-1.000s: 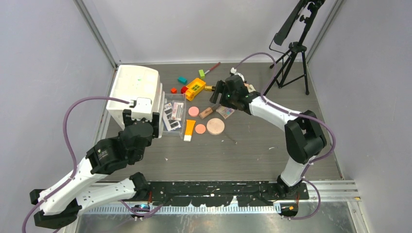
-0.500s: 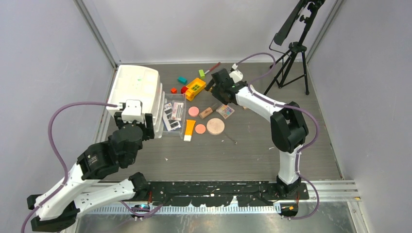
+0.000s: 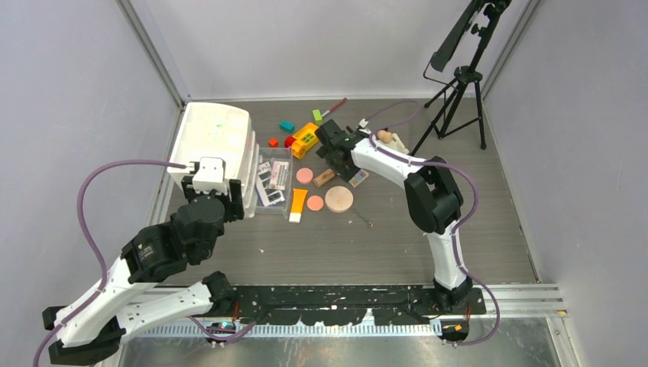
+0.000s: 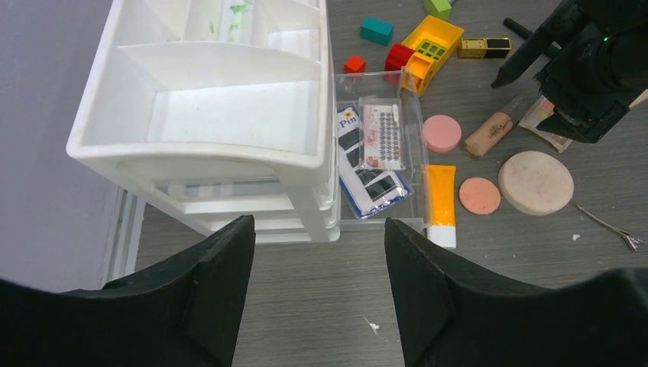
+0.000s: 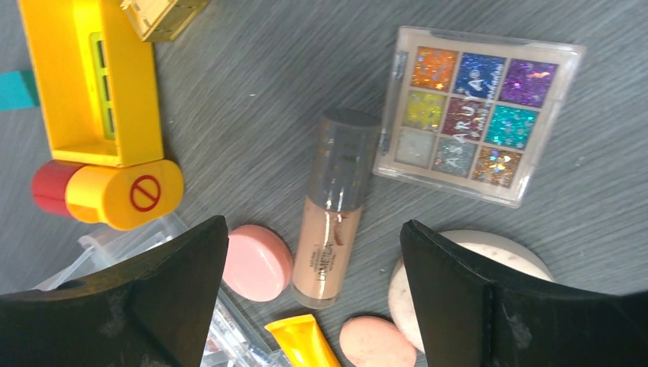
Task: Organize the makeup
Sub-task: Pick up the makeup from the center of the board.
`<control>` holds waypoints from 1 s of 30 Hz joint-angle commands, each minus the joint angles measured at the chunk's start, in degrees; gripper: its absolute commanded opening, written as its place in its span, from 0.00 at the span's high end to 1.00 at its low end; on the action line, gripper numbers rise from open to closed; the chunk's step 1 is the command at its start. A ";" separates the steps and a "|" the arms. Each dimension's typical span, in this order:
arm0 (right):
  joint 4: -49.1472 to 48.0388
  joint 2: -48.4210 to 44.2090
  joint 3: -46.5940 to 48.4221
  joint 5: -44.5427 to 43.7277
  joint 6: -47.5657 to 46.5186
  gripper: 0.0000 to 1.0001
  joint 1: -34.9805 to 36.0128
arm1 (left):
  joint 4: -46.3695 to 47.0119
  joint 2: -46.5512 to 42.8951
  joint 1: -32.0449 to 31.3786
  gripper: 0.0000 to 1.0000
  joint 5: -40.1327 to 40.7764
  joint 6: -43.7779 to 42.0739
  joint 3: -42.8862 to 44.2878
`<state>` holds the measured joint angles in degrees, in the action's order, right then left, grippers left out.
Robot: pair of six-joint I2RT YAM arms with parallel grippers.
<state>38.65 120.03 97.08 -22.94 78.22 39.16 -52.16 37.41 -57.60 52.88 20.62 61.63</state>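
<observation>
Top: right gripper (image 3: pixel 335 153) has swung left, now over the beige tube (image 3: pixel 324 177) on the table — pick likely next. Left wrist: left gripper (image 4: pixel 317 225) apart, empty, facing the drawer unit (image 4: pixel 229 115). Right wrist: jaws wide apart, tube below between them, ungrasped.

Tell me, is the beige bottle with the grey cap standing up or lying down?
Lying down. The beige bottle rests lengthwise on the grey table, its whole side facing the right wrist camera.
</observation>
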 commanded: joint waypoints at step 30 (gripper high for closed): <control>-2.31 7.47 2.81 1.86 1.35 0.45 -0.82 | 1.36 -1.13 0.27 0.35 0.03 0.74 0.08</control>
<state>38.79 126.74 99.22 -20.99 79.83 38.76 -52.16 36.75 -57.60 52.86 20.62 61.63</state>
